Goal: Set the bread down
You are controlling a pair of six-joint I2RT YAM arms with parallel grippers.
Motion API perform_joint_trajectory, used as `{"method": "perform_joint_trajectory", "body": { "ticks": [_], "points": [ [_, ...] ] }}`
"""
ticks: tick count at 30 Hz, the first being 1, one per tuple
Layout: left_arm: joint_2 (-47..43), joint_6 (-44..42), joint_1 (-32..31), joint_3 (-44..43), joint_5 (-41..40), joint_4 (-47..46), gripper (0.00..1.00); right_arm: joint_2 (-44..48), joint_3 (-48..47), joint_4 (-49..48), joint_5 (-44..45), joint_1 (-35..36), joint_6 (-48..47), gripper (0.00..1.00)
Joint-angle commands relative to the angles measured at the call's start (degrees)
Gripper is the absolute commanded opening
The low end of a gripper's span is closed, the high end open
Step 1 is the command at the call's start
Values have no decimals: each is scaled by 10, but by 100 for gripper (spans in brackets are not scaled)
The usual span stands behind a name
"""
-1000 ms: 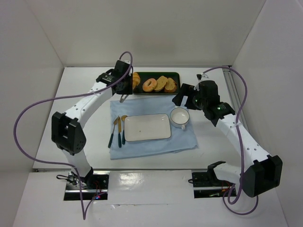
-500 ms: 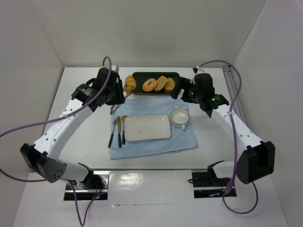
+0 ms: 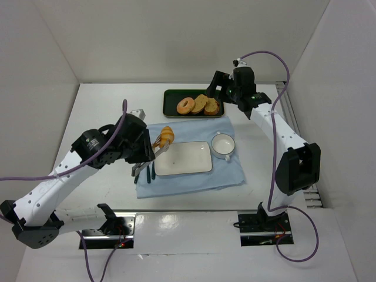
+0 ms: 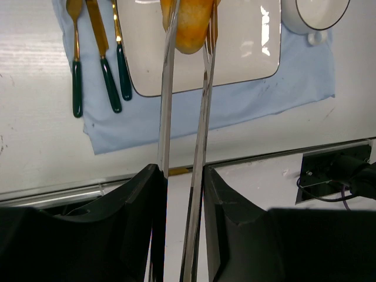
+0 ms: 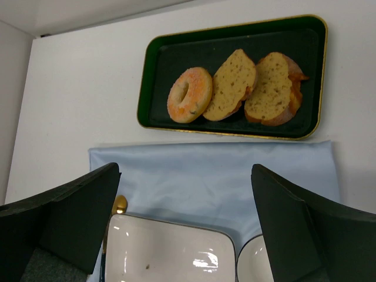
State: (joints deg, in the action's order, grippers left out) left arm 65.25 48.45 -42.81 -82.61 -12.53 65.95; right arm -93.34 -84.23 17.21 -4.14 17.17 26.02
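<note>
Bread [image 3: 166, 136] gripped in tongs [image 4: 164, 117] squeezed nearly shut by my left pincer [image 4: 181, 176] has swung from tray [image 3: 170, 100] to over plate [image 3: 188, 157]; release comes next

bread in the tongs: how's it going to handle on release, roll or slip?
Probably light: the thin tongs in the left hand carry the bread with no visible sag. Its rounded oblong shape may roll a little on the glossy plate. The pinch is narrow, so it could twist or slip.
</note>
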Motion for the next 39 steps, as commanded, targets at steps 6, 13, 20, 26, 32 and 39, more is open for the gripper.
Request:
{"method": "perform_joint_trajectory", "body": {
  "ticks": [6,13,20,26,32,39],
  "points": [
    [-26,67,-44,80,-4,23,46,-17,-75,-7,0,-28,-7,100],
    [-42,73,-49,147,-4,-19,45,5,-69,-7,0,-38,-7,100],
    [-36,58,-49,147,14,-46,45,22,-41,-7,0,-49,-7,100],
    [-17,31,-49,136,35,-46,46,22,-41,-7,-5,-54,-7,100],
    [-17,26,-49,142,35,-46,47,22,-46,-7,-5,-59,-2,100],
    [-17,26,-49,142,46,-41,50,22,-46,-7,-10,-59,-2,100]
  ]
}}
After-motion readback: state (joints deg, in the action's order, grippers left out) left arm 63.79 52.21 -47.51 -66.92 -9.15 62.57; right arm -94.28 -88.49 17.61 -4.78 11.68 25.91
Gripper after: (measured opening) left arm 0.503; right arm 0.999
